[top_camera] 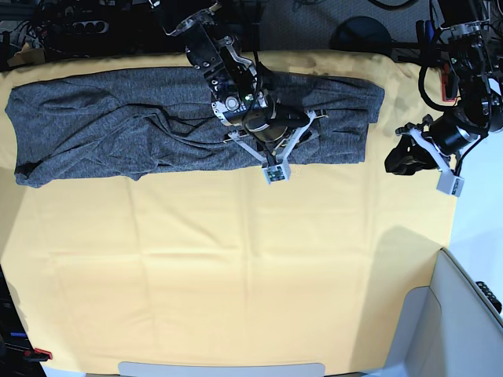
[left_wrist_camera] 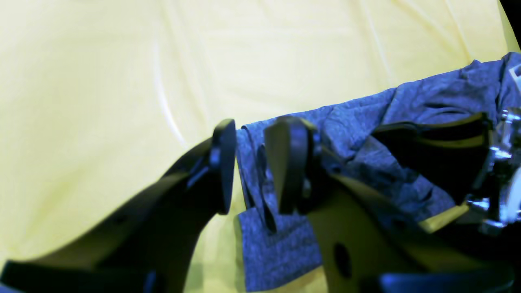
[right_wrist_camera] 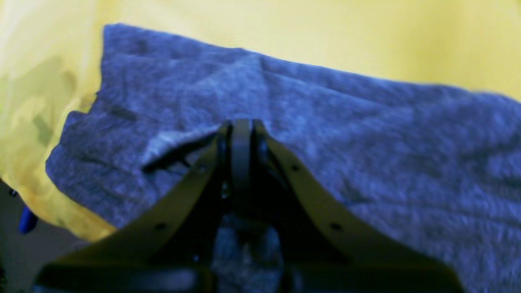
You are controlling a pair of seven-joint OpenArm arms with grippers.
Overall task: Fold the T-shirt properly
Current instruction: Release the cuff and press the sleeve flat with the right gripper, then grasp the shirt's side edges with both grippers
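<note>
Yellow cloth (top_camera: 236,259): a broad sheet that fills most of the base view, lightly creased, with its far edge just beyond the garment. It forms the pale background in both wrist views. T-shirt (top_camera: 118,118): heathered dark grey knit, laid on the cloth as one long wrinkled band along the far side. The band reaches from near the cloth's left edge to well right of its middle and ends short of the right edge. The near half of the cloth carries none of it. In the right wrist view the shirt (right_wrist_camera: 366,146) covers most of the frame. One rounded corner lies at the left, close to the cloth's edge, beyond which a dark floor shows. In the left wrist view a rumpled edge of the shirt (left_wrist_camera: 427,101) runs from the frame's right side down toward the middle. Left pincer (left_wrist_camera: 257,162): black fingers set a narrow gap apart, with nothing held in the gap and the shirt lying on the cloth beyond. Right pincer (right_wrist_camera: 242,130): fingers brought together to a single tip, poised over the shirt just beside a raised crease. Whether any fabric is caught between them cannot be told. Metal fittings (left_wrist_camera: 504,171): bright parts at the right margin of the left wrist view, blurred. Blue object (right_wrist_camera: 26,219): small, at the lower left margin beyond the cloth's edge, too blurred to identify.
</note>
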